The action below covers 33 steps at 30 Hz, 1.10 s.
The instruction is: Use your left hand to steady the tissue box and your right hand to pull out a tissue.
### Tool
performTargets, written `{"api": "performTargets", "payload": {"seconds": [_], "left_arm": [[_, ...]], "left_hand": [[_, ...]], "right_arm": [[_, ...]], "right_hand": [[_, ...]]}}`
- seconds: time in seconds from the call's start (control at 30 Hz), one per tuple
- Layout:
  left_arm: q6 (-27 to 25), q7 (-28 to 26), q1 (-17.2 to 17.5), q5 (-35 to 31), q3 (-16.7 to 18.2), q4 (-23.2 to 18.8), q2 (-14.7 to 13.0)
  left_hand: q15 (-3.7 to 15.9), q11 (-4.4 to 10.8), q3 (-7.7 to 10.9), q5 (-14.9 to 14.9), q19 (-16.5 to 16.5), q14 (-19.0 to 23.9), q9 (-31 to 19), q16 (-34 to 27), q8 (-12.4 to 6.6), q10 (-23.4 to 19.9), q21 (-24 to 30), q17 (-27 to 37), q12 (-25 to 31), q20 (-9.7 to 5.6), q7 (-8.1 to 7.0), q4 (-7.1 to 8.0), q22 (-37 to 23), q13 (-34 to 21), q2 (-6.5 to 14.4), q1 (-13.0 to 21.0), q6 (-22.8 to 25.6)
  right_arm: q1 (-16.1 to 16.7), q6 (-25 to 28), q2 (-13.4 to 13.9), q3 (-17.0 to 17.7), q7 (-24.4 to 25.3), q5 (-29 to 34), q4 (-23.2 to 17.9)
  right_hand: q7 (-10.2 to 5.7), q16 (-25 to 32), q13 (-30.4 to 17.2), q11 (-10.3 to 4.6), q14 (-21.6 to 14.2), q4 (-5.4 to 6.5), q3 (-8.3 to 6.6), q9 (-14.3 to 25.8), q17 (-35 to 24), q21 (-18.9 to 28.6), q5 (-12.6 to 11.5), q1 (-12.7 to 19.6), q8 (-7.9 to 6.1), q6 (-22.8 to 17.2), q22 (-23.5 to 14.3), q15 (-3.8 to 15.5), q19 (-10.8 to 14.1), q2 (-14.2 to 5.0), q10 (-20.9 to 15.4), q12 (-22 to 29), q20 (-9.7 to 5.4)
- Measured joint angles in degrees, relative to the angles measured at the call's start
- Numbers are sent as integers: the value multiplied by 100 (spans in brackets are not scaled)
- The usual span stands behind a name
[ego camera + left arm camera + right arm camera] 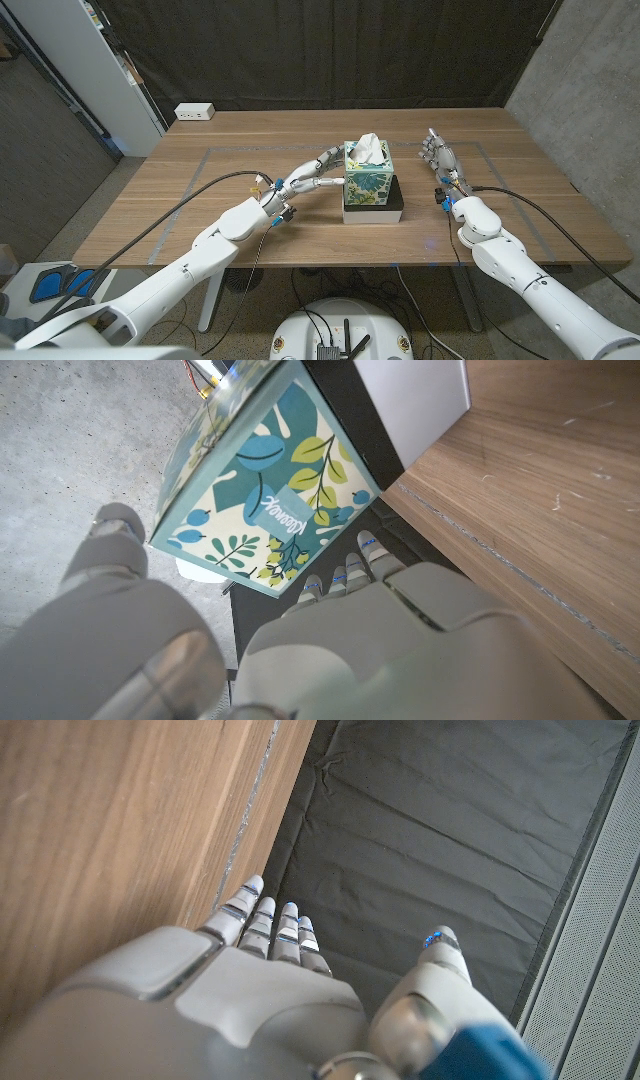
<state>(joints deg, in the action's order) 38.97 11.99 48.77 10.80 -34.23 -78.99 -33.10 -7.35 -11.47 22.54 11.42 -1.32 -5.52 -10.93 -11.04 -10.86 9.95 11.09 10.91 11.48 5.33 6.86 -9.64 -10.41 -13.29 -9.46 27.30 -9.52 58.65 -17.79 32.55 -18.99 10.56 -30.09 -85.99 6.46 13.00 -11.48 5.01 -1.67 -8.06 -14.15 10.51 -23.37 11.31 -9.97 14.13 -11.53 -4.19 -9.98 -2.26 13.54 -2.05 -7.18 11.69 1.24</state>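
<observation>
Fingers of the left hand reach to the tissue box, while the right hand stands apart with nothing in it.

On the wooden bench the box sits near the middle, upon a black and white base. The left fingers are extended, one beside the other, at the box's left wall; I cannot tell if they touch it. The right fingers are straight and only slightly spread (well to the right of the box). I judge the cardboard box light and easy to slide, so it needs steadying at its side. The white tissue standing out of the top is soft and tears easily; pinch it low, near the opening.
</observation>
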Motion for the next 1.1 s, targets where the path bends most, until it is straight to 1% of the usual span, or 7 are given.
{"api": "performTargets", "payload": {"seconds": [0.13,0.23,0.3,0.37,0.8,0.93,1.1], "left_arm": [[-43,-42,-11,-24,-6,5,23],[-80,-174,14,-126,8,-35,36],[-107,-264,29,-223,17,-56,37],[-133,-324,50,-281,25,-98,38],[-294,-492,68,-471,-5,-221,40],[-324,-511,64,-517,-25,-254,40],[-380,-583,80,-589,-37,-339,28]], "left_hand": [[-29,0,0,0,-31,29,0,-22,-7,0,0,0,45,-31,0,0,0,0,0,0,0],[18,1,0,0,-77,87,0,-22,-44,1,43,0,45,-13,0,0,0,0,32,32,0],[8,23,0,0,-105,116,0,-22,-56,19,43,0,84,-1,0,0,0,9,53,53,0],[32,42,0,0,-122,138,0,-22,-89,0,43,1,84,-18,0,0,0,26,35,71,0],[20,42,1,0,-123,164,-1,-22,-89,0,43,1,84,-20,0,0,-1,26,60,106,0],[20,42,1,0,-145,164,-1,-22,-89,0,43,1,84,2,0,0,-1,26,82,128,0],[20,42,1,33,-153,164,-1,-22,-95,0,43,2,84,12,0,0,-1,26,52,158,0]], "right_arm": [[8,-34,-3,12,1,-5,19],[18,-63,-10,17,1,-13,33],[28,-74,-13,24,-2,-19,42],[39,-96,-16,32,-8,-31,47],[141,-162,-8,93,-23,-84,50],[170,-187,-1,113,-28,-105,46],[210,-215,6,134,-39,-134,43]], "right_hand": [[0,0,0,0,0,0,0,0,0,0,0,0,0,0,0,0,0,0,0,0,0],[0,0,0,0,0,0,0,0,0,0,0,0,0,0,0,0,0,0,0,0,0],[0,0,0,0,0,0,0,0,0,0,0,0,0,0,0,0,0,0,0,0,0],[0,0,0,0,0,0,0,0,-1,0,0,0,0,0,0,0,0,0,0,0,0],[0,0,0,0,0,0,0,0,-1,0,0,0,0,0,0,0,-1,0,0,0,1],[0,0,0,0,0,0,0,0,-1,0,0,0,0,0,0,0,-41,0,0,0,41],[-12,0,0,0,0,0,0,0,-1,0,0,0,0,12,0,0,-41,0,0,0,41]]}}
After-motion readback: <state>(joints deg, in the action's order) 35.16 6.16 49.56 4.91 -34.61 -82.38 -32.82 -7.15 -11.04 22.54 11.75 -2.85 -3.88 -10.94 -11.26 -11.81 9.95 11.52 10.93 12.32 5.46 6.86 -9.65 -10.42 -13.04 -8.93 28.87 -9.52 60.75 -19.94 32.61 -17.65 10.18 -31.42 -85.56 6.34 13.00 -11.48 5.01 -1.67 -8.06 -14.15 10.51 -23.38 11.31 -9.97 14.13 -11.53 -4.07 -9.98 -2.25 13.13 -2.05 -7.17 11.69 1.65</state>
